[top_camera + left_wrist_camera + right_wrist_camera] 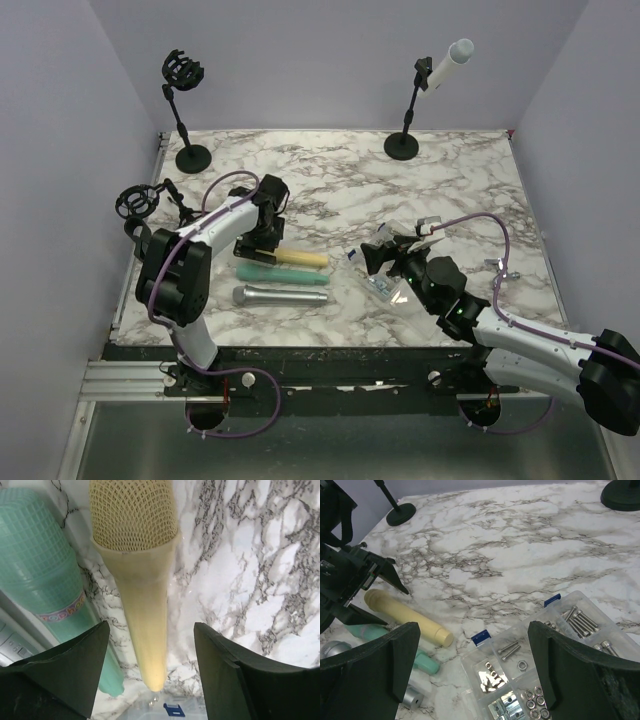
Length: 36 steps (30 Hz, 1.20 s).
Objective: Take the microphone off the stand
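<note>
Left gripper (150,630) stands open astride the cream microphone (142,580), fingers (70,670) clear of it. Right of it the right gripper (472,630) gapes. Far beyond, the white microphone (447,65) sits in its stand (403,145) at the table's (330,180) back edge.

The marble table (450,190) carries a cream microphone (300,259), green microphone (275,273), silver microphone (280,296), parts box (385,290).

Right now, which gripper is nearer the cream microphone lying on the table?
Left. The left gripper straddles the cream microphone, open; the right gripper hovers over the screw box, off to its right.
</note>
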Tool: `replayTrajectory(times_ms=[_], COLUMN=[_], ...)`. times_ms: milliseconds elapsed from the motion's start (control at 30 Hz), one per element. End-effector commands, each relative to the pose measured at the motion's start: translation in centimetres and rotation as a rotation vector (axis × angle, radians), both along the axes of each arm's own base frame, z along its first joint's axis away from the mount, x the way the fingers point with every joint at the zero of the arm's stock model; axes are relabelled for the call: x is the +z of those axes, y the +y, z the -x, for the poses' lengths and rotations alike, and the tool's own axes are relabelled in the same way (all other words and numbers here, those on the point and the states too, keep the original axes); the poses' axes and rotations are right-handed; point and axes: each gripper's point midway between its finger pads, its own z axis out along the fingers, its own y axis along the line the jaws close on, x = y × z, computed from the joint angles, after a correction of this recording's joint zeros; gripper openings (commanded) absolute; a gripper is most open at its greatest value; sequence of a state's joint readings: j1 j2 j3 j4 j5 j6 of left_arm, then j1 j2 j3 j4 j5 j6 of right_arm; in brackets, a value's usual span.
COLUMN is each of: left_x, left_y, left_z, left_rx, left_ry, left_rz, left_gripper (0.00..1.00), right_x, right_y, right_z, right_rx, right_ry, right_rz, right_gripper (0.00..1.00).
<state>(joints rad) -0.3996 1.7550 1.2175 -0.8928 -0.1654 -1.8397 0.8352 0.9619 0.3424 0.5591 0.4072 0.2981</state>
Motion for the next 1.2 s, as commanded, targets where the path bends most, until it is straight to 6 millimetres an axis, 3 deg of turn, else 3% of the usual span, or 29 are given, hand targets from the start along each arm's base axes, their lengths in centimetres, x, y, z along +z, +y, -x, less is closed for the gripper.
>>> replayTrajectory(times_ms=[0,133,267,500,633,733,867,900,1033,1167], left_x=[3.0,4.5,7.3,14.9,20.5,25.2,31.2,32.6,36.2,38.0], left_y=[0.0,-0.1,0.6,1.4,2.5,3.5,6.0,7.4,11.9,16.4], left_z=[-0.3,0.0,-0.2,-3.9,-6.8,-9.2,-10.8,-11.1,-12.1,-14.2], left_rx=[-0.023,-0.042,-0.088,-0.334,-0.469,-0.561,-0.653,-0.665,-0.673,-0.616], left_ry=[-0.057,-0.087,-0.172,-0.524,-0.784,-1.009,-1.332,-1.407,-1.567,-1.64], left_rz=[0.002,0.021,0.001,-0.124,-0.243,-0.225,-0.108,-0.115,-0.152,-0.245], left_gripper=[0.71,0.72,0.73,0.75,0.76,0.76,0.76,0.76,0.77,0.76], right_x=[-0.3,-0.3,-0.3,-0.3,-0.4,-0.4,-0.6,-0.6,-0.8,-0.9], right_y=[-0.6,-0.7,-0.7,-0.5,-0.6,-0.6,-0.6,-0.5,-0.5,-0.6], right_z=[-0.3,-0.4,-0.3,-0.3,-0.3,-0.3,-0.4,-0.4,-0.4,-0.5], right_rx=[-0.033,-0.037,-0.035,-0.029,-0.031,-0.031,-0.032,-0.032,-0.033,-0.04], right_ry=[0.006,0.005,0.005,0.006,0.007,0.007,0.01,0.013,0.015,0.016], right_rz=[0.001,0.003,0.001,0.0,0.002,0.001,0.008,0.008,0.012,0.017], right_gripper=[0.99,0.99,0.99,0.99,0.99,0.99,0.99,0.99,0.99,0.99])
